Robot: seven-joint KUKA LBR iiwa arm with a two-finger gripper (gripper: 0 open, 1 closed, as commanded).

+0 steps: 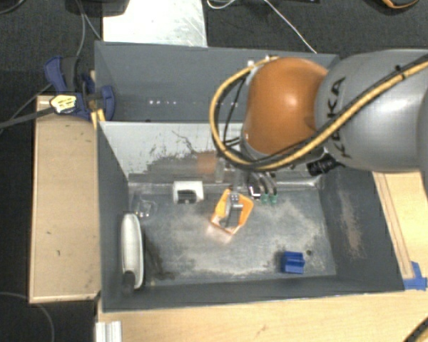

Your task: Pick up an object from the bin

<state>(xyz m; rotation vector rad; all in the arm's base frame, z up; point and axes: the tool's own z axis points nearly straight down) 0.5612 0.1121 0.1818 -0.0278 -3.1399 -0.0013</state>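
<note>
1. The gripper [235,204] hung low over the middle of the bin [164,77], right on top of a small orange thing [224,221]. Whether it was apart, together or clamped on that thing could not be told, since the wrist's own bulk hid the tip from above.
2. The orange thing lay on the bin floor near its centre, tilted, with a dark part of the tool across its upper side. Its lower left corner showed clear of the tool.
3. Just to the right of the gripper tiny green ends of fittings showed, part of the tool itself.
4. To the left, near the foot of the back wall, sat a small white boxy thing [187,192] with a dark opening, apart from the orange thing, with bare floor between them.
5. Further out, a blue block [292,263] lay near the front wall, right of centre and well apart from the gripper.
6. A long white thing [131,248] lay along the left wall, with a clear, see-through thing right by its back end.
7. Above the gripper, the arm [385,112] reached in from the right, with its rounded orange cover [282,105] and looped cables [220,102] covering part of the back of the bin.
8. Nothing lay heaped on or against the orange thing; the floor round it was bare and scuffed.
</note>
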